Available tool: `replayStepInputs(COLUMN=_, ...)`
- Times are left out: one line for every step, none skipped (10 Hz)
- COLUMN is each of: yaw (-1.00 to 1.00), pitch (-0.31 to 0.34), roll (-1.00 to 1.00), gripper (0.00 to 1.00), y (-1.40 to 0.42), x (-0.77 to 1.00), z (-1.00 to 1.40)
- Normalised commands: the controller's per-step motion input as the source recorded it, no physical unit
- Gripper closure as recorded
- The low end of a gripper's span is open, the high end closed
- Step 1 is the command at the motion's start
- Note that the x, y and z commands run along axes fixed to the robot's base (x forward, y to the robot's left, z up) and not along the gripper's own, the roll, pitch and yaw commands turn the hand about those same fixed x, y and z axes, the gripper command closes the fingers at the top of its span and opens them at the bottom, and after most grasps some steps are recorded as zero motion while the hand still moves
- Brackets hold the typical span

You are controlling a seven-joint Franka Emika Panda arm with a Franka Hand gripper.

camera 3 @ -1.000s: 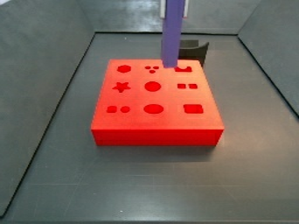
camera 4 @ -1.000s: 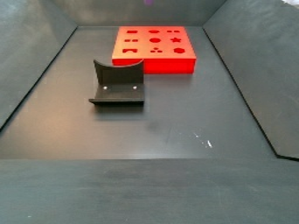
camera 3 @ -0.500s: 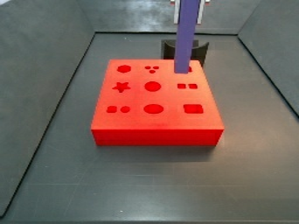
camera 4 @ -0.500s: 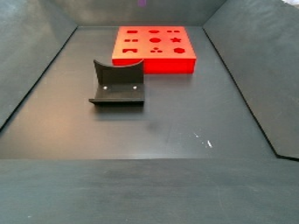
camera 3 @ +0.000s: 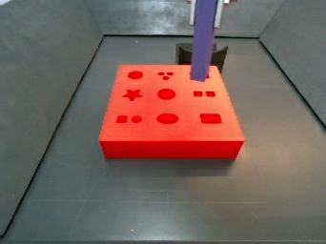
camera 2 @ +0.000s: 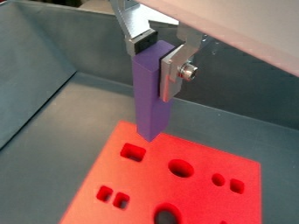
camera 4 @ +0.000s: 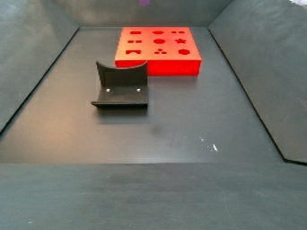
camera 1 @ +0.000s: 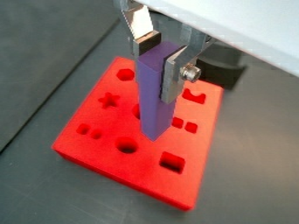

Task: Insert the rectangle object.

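My gripper (camera 1: 160,57) is shut on the rectangle object (camera 1: 155,101), a slim purple-blue bar held upright by its upper end; both wrist views show this grip (camera 2: 158,59). The bar (camera 3: 201,43) hangs over the front right part of the red block (camera 3: 166,129), its lower end well above the top face. The block has several shaped holes, among them a rectangular hole (camera 3: 211,118), also visible in a wrist view (camera 2: 133,152). In a side view only a sliver of the bar (camera 4: 146,3) shows at the frame's top edge, above the block (camera 4: 159,65).
A dark grey curved holder (camera 4: 120,87) stands on the dark floor away from the block; in a side view it sits behind the bar (camera 3: 218,55). Grey walls slope up around the floor on all sides.
The bar has shifted right over the block since a second ago, with its lower end slightly lower. In the last half second it has barely moved.
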Motion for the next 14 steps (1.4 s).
replayStepInputs(yaw=-0.52, pitch=0.000, roll=0.12, gripper=1.00, y=-0.30, x=0.48, z=-0.14)
replayStepInputs(yaw=-0.19, pitch=0.153, roll=0.29, gripper=1.00, y=-0.35, x=0.55, z=-0.11)
replayStepInputs(yaw=0.00, pitch=0.230, roll=0.50, gripper=1.00, y=-0.30, x=0.61, z=0.00)
replayStepInputs(yaw=0.00, pitch=0.141, roll=0.50, gripper=1.00, y=-0.23, x=0.67, z=0.00)
replayStepInputs(yaw=0.00, pitch=0.079, roll=0.50, gripper=1.00, y=-0.19, x=0.72, z=0.00)
replayStepInputs(yaw=-0.09, pitch=0.001, roll=0.50, gripper=1.00, y=-0.15, x=0.64, z=-0.02)
replayStepInputs(yaw=-0.21, pitch=0.000, roll=0.47, gripper=1.00, y=-0.10, x=0.65, z=0.00)
replayStepInputs(yaw=-0.33, pitch=0.000, roll=0.34, gripper=1.00, y=-0.14, x=0.60, z=0.00)
replayStepInputs(yaw=-0.54, pitch=0.000, roll=0.25, gripper=1.00, y=0.00, x=0.45, z=-0.03)
replayStepInputs(yaw=-0.94, pitch=-0.007, roll=0.01, gripper=1.00, y=0.12, x=0.20, z=-0.09)
replayStepInputs(yaw=-0.95, pitch=-0.004, roll=0.01, gripper=1.00, y=0.11, x=0.18, z=-0.11)
replayStepInputs(yaw=-0.83, pitch=0.000, roll=0.00, gripper=1.00, y=0.21, x=0.32, z=-0.27)
replayStepInputs(yaw=-0.77, pitch=0.000, roll=0.00, gripper=1.00, y=0.25, x=0.39, z=-0.31)
replayStepInputs(yaw=-0.73, pitch=0.151, roll=0.05, gripper=1.00, y=0.29, x=0.23, z=-0.53)
